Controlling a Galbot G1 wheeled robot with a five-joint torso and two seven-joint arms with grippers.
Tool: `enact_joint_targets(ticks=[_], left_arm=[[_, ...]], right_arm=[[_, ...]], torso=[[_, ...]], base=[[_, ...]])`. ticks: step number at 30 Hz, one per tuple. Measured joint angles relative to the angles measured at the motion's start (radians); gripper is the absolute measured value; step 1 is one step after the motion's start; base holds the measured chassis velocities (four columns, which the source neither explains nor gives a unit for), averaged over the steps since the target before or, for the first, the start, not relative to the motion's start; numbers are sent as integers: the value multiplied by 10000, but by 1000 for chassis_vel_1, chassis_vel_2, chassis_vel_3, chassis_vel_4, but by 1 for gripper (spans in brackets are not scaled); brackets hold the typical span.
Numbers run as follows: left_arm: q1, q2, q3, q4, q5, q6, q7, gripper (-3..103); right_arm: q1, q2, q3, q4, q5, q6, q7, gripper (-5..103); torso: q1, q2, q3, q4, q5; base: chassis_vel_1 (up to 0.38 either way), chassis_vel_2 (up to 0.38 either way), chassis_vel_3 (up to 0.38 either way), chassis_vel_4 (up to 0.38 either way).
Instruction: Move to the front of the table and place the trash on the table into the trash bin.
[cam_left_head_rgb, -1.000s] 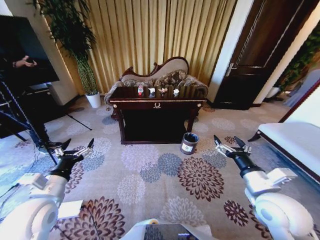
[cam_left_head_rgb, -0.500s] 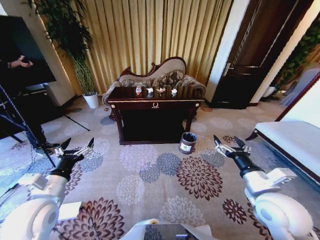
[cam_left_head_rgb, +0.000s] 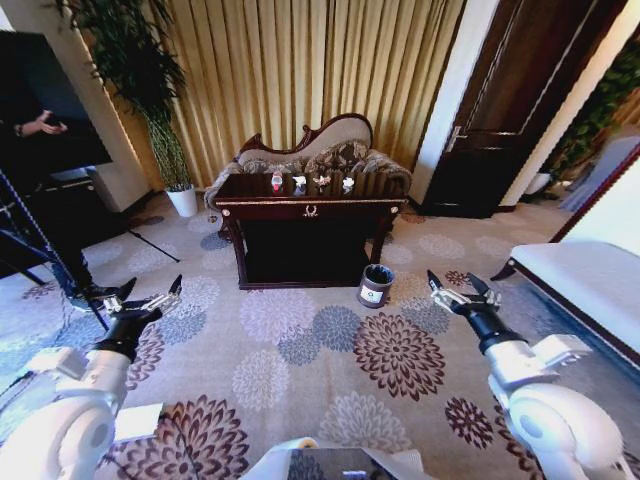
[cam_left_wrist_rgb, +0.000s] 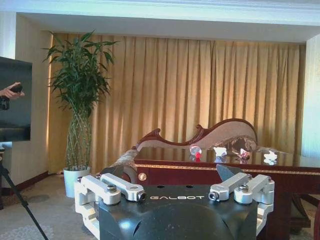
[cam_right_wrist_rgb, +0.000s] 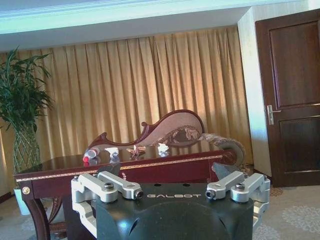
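The trash sits in a row on top of the table (cam_left_head_rgb: 312, 205): a clear bottle with a red label (cam_left_head_rgb: 277, 181) at one end, then three small crumpled scraps (cam_left_head_rgb: 322, 182) beside it, white and pinkish. The table is dark and shiny, with a gold emblem on its front, and a sofa (cam_left_head_rgb: 318, 150) stands right behind it. The trash bin (cam_left_head_rgb: 376, 285) stands on the carpet near the table's front right leg, apart from it. The robot is well back from the table, out on the flowered carpet. A moment ago the whole picture slid a little, so the robot had been driving or turning; now the table sits where it did half a second ago, so the base has likely slowed or stopped. The left gripper (cam_left_head_rgb: 140, 300) has stayed about where it was and is open, holding nothing. The right gripper (cam_left_head_rgb: 460, 291) stays low on the right, open and empty too. The table is too far to reach, so I think more driving is needed.
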Motion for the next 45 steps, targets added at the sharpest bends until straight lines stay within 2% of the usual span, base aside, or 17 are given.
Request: enact_joint_targets(ticks=[17,24,27,30,35,39,43,45], left_arm=[[-30,21,3,-73,9,56,13,100],[-8,45,-28,-122,10,138,23,100],[-18,20,0,-147,18,160,30,100],[-14,-24,29,-188,29,178,35,100],[-6,-36,27,-202,37,184,36,100],[-2,-40,24,-204,39,186,37,100],[1,-50,24,-218,41,189,42,100],[5,-59,35,-221,43,193,44,100]], right_arm=[[1,3,27,-75,1,89,-7,100],[54,8,-29,-64,-15,94,-15,100],[67,2,-61,-41,-18,94,-15,100],[49,-9,-70,-23,-23,95,-15,100],[59,-26,-65,-26,-24,95,-15,100],[81,-26,-92,-31,-26,94,-15,100],[103,-26,-108,-52,-26,94,-15,100],[100,-27,-108,-57,-26,95,-15,100]], torso=[[-2,1,-1,-1,0],[4,-4,3,6,4],[6,-4,2,-1,7],[2,0,-1,-5,-8],[2,-2,1,3,6],[3,-1,0,-3,-8],[0,-1,0,1,7],[1,-1,0,1,-5]], base=[[-83,63,71,-65],[-230,242,246,-202],[-240,227,251,-248],[-274,232,252,-254],[-174,257,206,-231],[-265,223,226,-242],[-234,245,237,-244],[-243,215,250,-231]])
